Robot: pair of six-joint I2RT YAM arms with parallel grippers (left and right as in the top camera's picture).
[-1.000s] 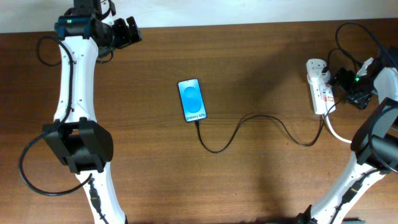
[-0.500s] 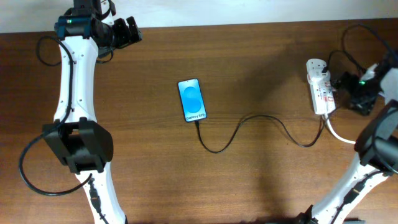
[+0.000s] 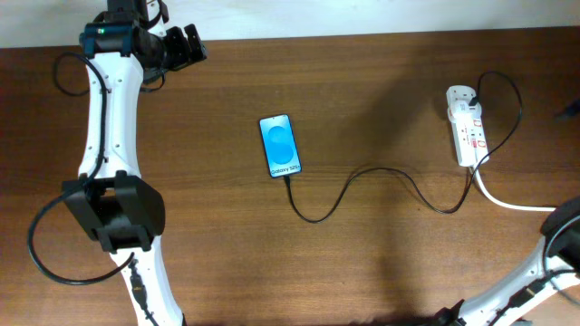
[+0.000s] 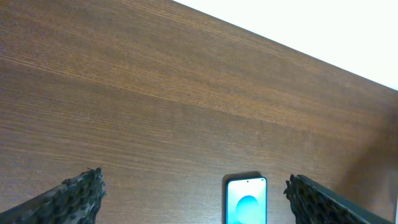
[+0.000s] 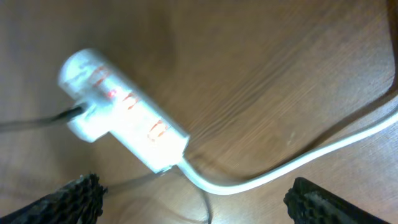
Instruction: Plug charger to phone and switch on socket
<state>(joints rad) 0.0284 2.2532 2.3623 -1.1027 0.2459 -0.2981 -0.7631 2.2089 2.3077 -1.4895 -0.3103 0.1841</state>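
Note:
The phone (image 3: 280, 145) lies flat at the table's middle, its blue screen lit; it also shows in the left wrist view (image 4: 246, 200). The charger's black cable (image 3: 362, 172) runs from the phone's bottom edge in loops to the white socket strip (image 3: 466, 136) at the right. My left gripper (image 3: 188, 45) is open and empty at the far left, well away from the phone, with its fingers wide apart (image 4: 193, 182). My right gripper (image 5: 196, 183) is open and empty, a short way off the socket strip (image 5: 121, 118). It is almost out of the overhead view.
The strip's thick white cord (image 3: 507, 203) curves off to the right edge; it also shows in the right wrist view (image 5: 280, 175). A black lead (image 5: 31, 122) enters the strip's side. The right arm's base (image 3: 553, 244) stands at the lower right. The white wall (image 4: 323, 28) borders the table's far edge.
My right gripper has pulled back from the socket strip to the right and almost left the overhead view. The left arm, phone and cable have not moved.

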